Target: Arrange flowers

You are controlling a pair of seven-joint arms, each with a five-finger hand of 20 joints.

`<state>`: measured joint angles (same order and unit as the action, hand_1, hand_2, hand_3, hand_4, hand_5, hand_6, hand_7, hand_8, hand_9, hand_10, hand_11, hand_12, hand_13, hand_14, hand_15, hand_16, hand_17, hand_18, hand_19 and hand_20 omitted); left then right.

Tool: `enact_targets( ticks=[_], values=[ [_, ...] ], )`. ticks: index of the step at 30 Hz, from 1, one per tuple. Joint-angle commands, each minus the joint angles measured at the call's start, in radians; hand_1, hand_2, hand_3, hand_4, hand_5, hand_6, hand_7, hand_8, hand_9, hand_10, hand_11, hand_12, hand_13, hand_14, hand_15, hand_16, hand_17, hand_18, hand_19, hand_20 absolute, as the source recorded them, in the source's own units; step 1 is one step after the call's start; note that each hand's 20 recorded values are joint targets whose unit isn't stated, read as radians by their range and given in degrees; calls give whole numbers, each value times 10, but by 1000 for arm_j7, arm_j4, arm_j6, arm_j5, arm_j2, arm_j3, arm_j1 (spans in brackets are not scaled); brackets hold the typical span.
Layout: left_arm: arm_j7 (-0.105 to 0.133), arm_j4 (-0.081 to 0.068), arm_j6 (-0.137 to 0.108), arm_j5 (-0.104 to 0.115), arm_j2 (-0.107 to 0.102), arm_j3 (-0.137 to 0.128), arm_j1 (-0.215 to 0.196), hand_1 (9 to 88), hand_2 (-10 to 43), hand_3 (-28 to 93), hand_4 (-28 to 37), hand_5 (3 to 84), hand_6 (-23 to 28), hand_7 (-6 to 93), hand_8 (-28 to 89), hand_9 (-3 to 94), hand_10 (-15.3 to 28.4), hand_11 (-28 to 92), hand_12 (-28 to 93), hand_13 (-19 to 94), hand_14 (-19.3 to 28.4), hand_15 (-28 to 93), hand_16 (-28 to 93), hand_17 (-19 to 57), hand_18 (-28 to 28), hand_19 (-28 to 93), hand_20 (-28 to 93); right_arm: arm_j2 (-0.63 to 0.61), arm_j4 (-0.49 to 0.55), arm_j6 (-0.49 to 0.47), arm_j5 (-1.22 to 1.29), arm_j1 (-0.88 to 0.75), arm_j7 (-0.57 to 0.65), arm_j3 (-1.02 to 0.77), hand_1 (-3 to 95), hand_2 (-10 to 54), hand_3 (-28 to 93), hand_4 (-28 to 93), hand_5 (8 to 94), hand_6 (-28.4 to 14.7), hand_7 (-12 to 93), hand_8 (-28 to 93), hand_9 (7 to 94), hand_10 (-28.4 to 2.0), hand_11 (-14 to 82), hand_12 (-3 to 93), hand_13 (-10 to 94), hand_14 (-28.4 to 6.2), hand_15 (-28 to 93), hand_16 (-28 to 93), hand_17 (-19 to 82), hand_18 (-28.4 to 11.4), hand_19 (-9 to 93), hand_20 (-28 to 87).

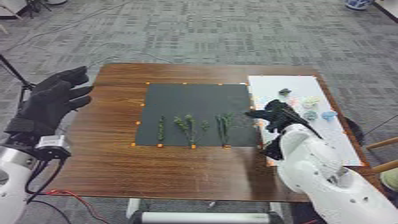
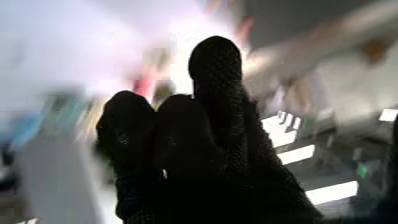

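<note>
In the head view, my right hand (image 1: pixel 282 116) is above the left part of the white board, its thumb side towards the dark mat. Its fingers (image 2: pixel 218 75) look straight in the right wrist view, and I see nothing held. Small flower heads lie on the white board: a dark one (image 1: pixel 284 92), a pink one (image 1: pixel 295 103), a yellowish one (image 1: pixel 310 102) and two bluish ones (image 1: pixel 310 115) (image 1: pixel 329 115). Green stems (image 1: pixel 161 129) (image 1: pixel 189 129) (image 1: pixel 224 128) stand in a row on the dark mat. My left hand (image 1: pixel 55 97) is held open left of the table.
The dark mat (image 1: pixel 195 97) covers the table's middle, with small orange markers round its edges. Beside it on the right lies the white board (image 1: pixel 330 142). The brown table (image 1: pixel 160 172) extends in front of both. A chair (image 1: pixel 384 150) stands at the right.
</note>
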<state>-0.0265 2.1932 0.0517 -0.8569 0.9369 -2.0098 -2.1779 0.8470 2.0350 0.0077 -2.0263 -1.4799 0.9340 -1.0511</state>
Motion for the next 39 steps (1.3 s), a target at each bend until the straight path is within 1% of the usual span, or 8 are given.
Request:
enact_targets(
  ticks=[1,2,5,10,13,20,32,39],
  values=[
    [2,13,-9,1,13,-7,-27,260,-82,691,-266,252,25,241,-114,197,109,254,125,134,144,426,-89,-77,207,400,65,-134,-80,172,-150,7,-22,9,131,-81,750,-279,474,-94,140,-57,601,-160,521,438,607,-151,799,438,350,-243,912,551],
    [2,11,-6,3,12,-7,-26,260,-81,691,-266,253,25,241,-114,197,110,254,125,134,144,426,-89,-77,207,400,65,-146,-103,199,-178,9,-44,31,162,-91,774,-279,462,-84,172,-64,528,-164,539,444,557,-161,798,427,307,-241,881,542],
    [2,11,-7,2,12,-8,-29,260,-80,690,-266,253,25,241,-114,198,110,254,125,134,144,426,-89,-77,207,400,64,-169,-164,273,-231,43,-65,121,210,-95,821,-280,431,-59,252,-86,426,-166,564,455,451,-161,798,415,240,-229,795,540],
    [2,12,-12,3,8,-6,-28,260,-79,690,-266,253,25,242,-114,198,110,255,125,133,144,427,-89,-77,207,400,65,-193,-251,390,-273,122,-109,274,268,-95,838,-282,409,-33,362,-127,378,-165,586,492,396,-145,800,417,216,-218,758,551],
    [-1,11,-11,3,7,-7,-28,260,-78,691,-266,253,25,241,-115,198,110,257,125,132,143,426,-89,-77,207,400,65,-199,-309,472,-279,187,-125,376,268,-95,830,-283,384,-36,379,-137,364,-163,602,516,392,-142,802,423,214,-213,756,555],
    [-6,13,-15,1,3,-5,-26,262,-75,690,-266,252,26,243,-114,196,109,257,124,127,142,425,-89,-79,205,400,65,-197,-343,475,-293,225,-112,430,263,-95,822,-283,371,-39,388,-143,366,-163,621,532,402,-143,812,428,219,-211,764,562],
    [-5,16,-11,2,3,-12,-31,262,-73,691,-266,255,27,246,-117,197,110,260,123,126,142,426,-89,-80,204,399,65,-227,-346,330,-249,297,-165,502,268,-95,829,-283,426,-26,399,-151,383,-159,623,535,411,-140,809,434,216,-210,764,569],
    [-2,22,-17,-1,6,-18,-38,262,-71,690,-268,255,27,247,-117,196,110,259,122,126,143,429,-89,-80,204,400,66,-213,-398,297,-272,382,-170,592,295,-95,829,-283,492,-9,423,-156,475,-142,626,529,502,-122,805,436,249,-207,790,571]
  ],
)
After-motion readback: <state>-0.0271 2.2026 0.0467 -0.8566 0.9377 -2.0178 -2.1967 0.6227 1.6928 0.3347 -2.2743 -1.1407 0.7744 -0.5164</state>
